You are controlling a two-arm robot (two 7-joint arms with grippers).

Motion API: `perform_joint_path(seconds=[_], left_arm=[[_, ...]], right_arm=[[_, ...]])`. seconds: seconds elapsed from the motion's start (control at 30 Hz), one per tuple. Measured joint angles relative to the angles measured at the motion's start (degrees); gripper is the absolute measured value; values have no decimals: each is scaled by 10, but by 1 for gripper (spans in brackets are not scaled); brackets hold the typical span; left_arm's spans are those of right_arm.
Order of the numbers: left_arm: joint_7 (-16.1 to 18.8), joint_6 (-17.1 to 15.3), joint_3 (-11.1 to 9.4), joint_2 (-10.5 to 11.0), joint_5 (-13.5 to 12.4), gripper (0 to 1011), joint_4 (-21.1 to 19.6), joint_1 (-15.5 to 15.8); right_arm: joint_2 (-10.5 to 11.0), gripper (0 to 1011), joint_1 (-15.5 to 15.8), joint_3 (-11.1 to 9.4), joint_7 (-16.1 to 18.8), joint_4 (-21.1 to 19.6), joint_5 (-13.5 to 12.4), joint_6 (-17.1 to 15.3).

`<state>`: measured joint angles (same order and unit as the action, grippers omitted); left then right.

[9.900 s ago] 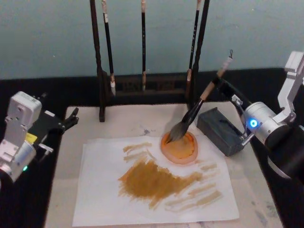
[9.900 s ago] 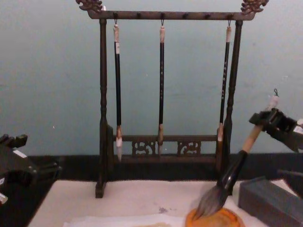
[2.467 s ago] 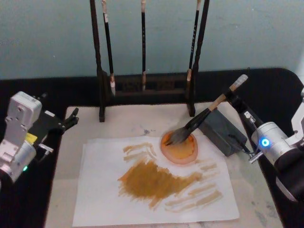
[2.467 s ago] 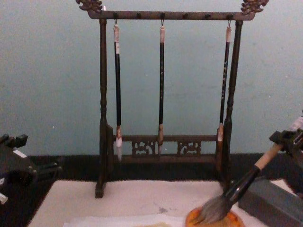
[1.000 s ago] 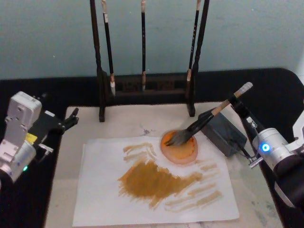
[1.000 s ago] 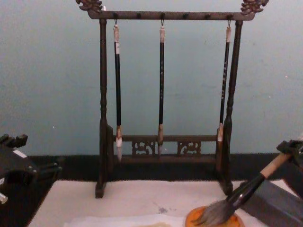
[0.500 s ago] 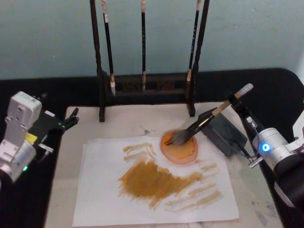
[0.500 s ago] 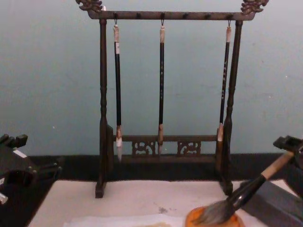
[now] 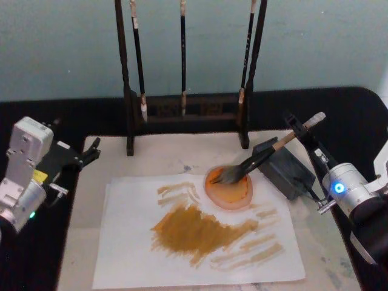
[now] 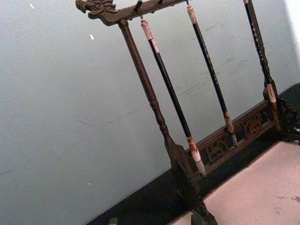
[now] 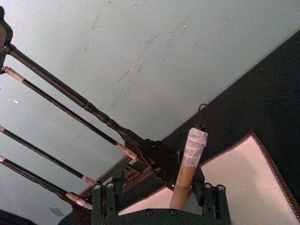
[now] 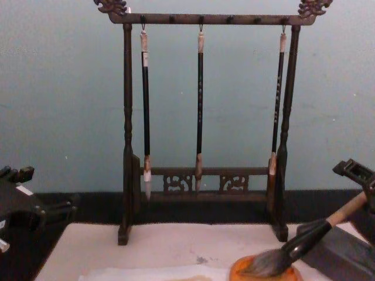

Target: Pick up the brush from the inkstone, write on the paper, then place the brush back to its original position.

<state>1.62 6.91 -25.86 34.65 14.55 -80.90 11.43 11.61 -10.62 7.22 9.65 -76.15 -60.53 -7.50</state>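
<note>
The brush (image 9: 267,151) lies tilted, its grey-brown bristles (image 12: 263,263) in the round orange inkstone (image 9: 230,193) and its black ferrule across a corner of the grey block (image 9: 285,170). My right gripper (image 9: 302,134) is open around the tan handle's upper end. In the right wrist view the handle (image 11: 185,178) stands between the fingers (image 11: 104,197) with a gap on each side. In the chest view one finger (image 12: 351,170) hangs above the handle (image 12: 348,209). The paper (image 9: 133,242) carries a broad ochre smear. My left gripper (image 9: 91,151) is parked open at the mat's left edge.
A dark wooden rack (image 9: 185,115) with three slim hanging brushes (image 12: 200,105) stands at the back of the pale mat (image 9: 163,157). The grey block lies right of the inkstone. Black cloth (image 9: 339,115) surrounds the mat.
The brush has sunk to a flatter angle, bristles staying in the inkstone. My right gripper, shut on the handle before, now stands open around it. The left arm has not moved.
</note>
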Motion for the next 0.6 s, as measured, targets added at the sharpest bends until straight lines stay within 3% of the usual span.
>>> perform_joint_path(seconds=[0.2,0.6], left_arm=[[0,0,0,0,0,1010,0,0],[0,0,0,0,0,1010,0,0]], right_arm=[[0,1000,0,0,0,0,0,0],[6,1000,0,6,-1,3,-12,3]])
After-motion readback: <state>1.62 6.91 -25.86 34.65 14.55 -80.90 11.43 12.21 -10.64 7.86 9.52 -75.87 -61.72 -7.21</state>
